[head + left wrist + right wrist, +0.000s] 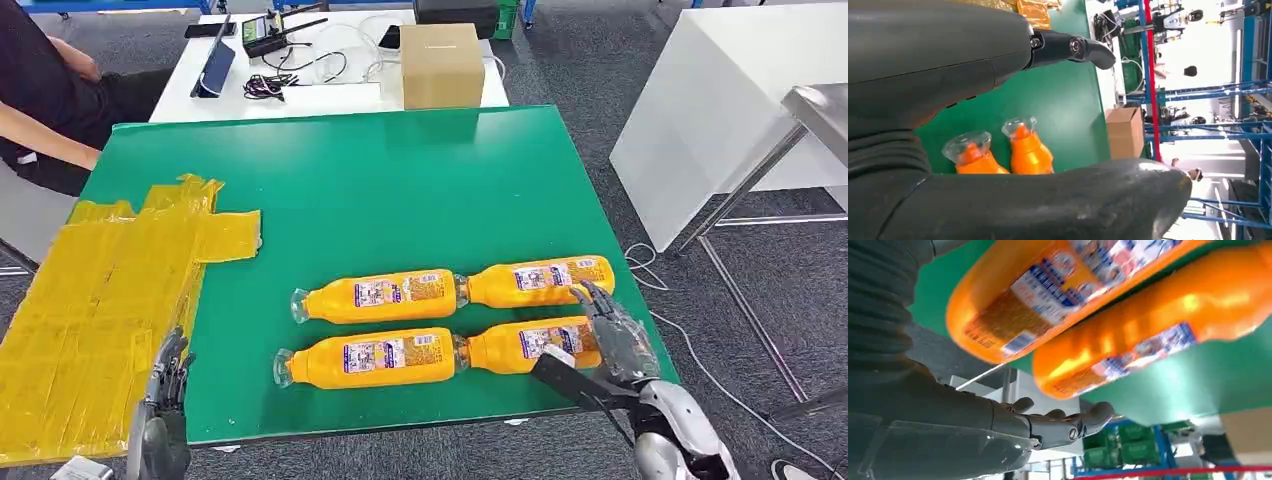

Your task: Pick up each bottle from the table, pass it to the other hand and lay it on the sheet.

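Grey and empty, our left hand (165, 385) waits at the near edge of the table (400, 190), fingers loose and apart, beside the yellow sheet (100, 300). Our right hand (615, 335) is spread open over the near right bottle (530, 345), but we cannot tell if it touches. Three more orange bottles (375, 297) lie close by on the green top. Farther off sits a brown box (441, 65), and a person (50, 90) sits at the far left.

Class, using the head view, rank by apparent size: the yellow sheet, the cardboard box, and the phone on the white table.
1. Yellow sheet, largest by far.
2. Cardboard box.
3. Phone, smallest, though both it and the box sit farther from the camera.
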